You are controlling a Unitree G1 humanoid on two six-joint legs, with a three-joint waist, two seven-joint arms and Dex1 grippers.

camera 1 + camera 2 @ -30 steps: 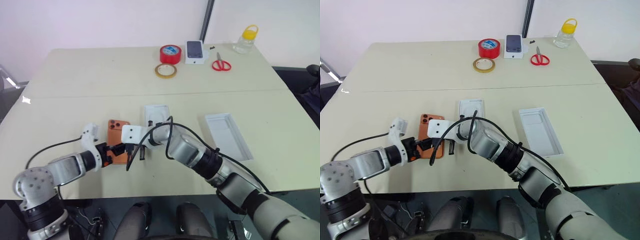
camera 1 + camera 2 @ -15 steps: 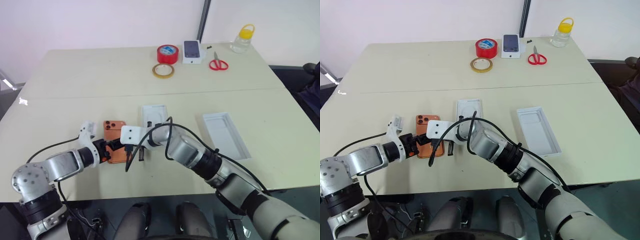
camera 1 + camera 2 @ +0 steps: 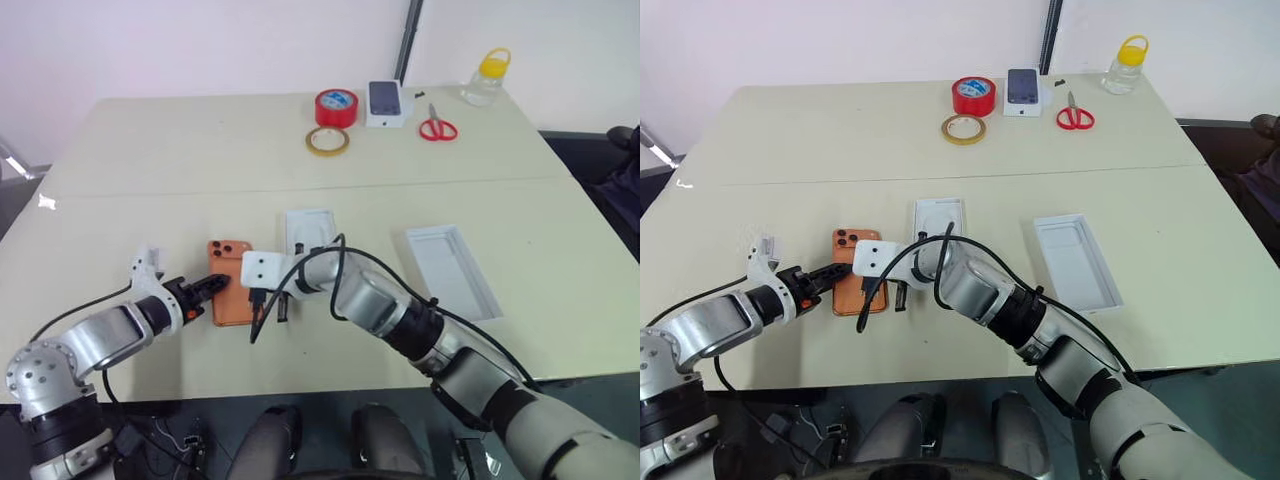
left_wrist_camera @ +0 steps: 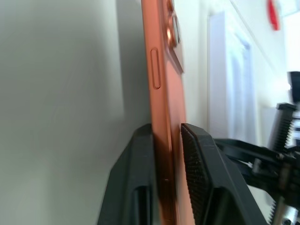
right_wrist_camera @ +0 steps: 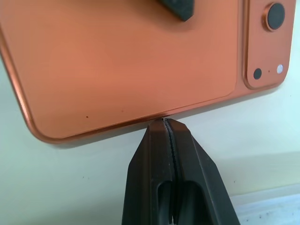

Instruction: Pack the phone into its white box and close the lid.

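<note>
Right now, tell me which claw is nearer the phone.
Left. The left claw is closing on the phone's edge, one finger on each face. The right claw is shut, its tip at the phone's opposite edge, gripping nothing.

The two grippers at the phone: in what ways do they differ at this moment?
The left gripper has its fingers closing on the edge of the phone, one finger on each face; the right gripper has its fingers pressed together with nothing between them. The left one is closing on the phone's left long side, while the right one's tips meet the opposite long edge. Both have black fingers.
</note>
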